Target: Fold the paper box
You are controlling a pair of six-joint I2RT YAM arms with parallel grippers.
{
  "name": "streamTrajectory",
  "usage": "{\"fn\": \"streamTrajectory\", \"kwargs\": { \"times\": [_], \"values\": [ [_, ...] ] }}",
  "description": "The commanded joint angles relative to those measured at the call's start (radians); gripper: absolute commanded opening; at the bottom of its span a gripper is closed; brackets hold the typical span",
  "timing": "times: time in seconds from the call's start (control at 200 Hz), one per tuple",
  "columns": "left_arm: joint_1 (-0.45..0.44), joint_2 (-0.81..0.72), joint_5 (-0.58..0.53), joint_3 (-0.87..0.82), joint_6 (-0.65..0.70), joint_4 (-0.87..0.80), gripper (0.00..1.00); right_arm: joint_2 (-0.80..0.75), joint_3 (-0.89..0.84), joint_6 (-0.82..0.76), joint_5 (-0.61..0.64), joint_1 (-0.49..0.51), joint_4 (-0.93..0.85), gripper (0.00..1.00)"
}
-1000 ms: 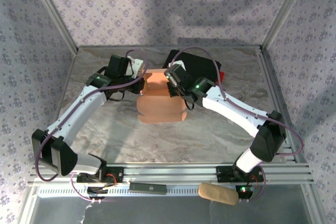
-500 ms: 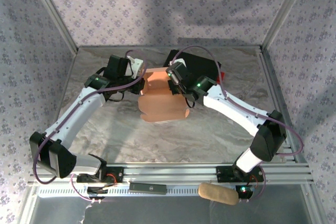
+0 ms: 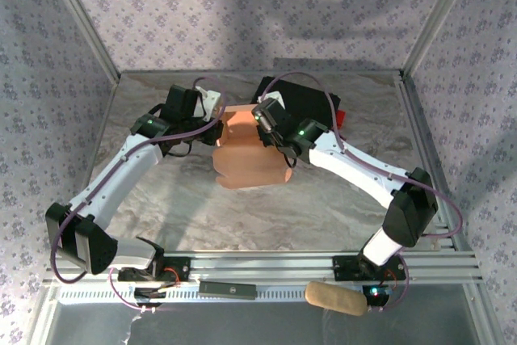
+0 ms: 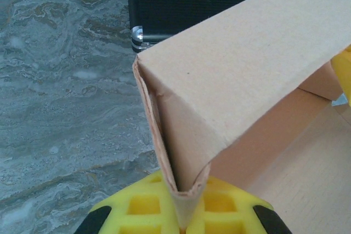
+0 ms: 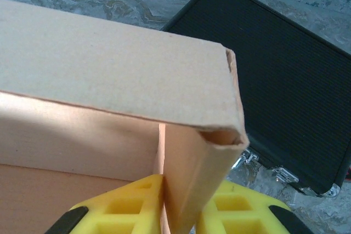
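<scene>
The paper box (image 3: 249,159) sat at mid-bench, just in front of the black case (image 3: 311,101), its far wall raised above the marbled bench (image 3: 266,216). The left hand (image 4: 185,212) was pressed together on the doubled wall at the box's far left corner, its yellow pads (image 4: 143,207) touching both faces. The right hand (image 5: 186,204) pinched the hollow folded wall at the far right corner; how firmly could not be told. The card looked thin, light and springy. Its cut edge was frayed at the left corner, so a hard squeeze would likely crush it, and a loosely held fold would probably spring back. It seemed best held on doubled walls close to the creases, with 2 hands, not by single flaps.
</scene>
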Motion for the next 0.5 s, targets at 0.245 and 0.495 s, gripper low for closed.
{"fn": "streamTrajectory", "kwargs": {
  "times": [0.245,0.495],
  "values": [
    [-0.065,-0.034,-0.071,0.017,-0.052,0.012,0.0,-0.029,-0.088,0.06,0.093,0.007,0.062,0.35],
    [-0.076,-0.037,-0.109,0.017,-0.086,0.017,0.0,-0.009,-0.065,0.062,0.083,0.005,0.051,0.13]
  ]
}}
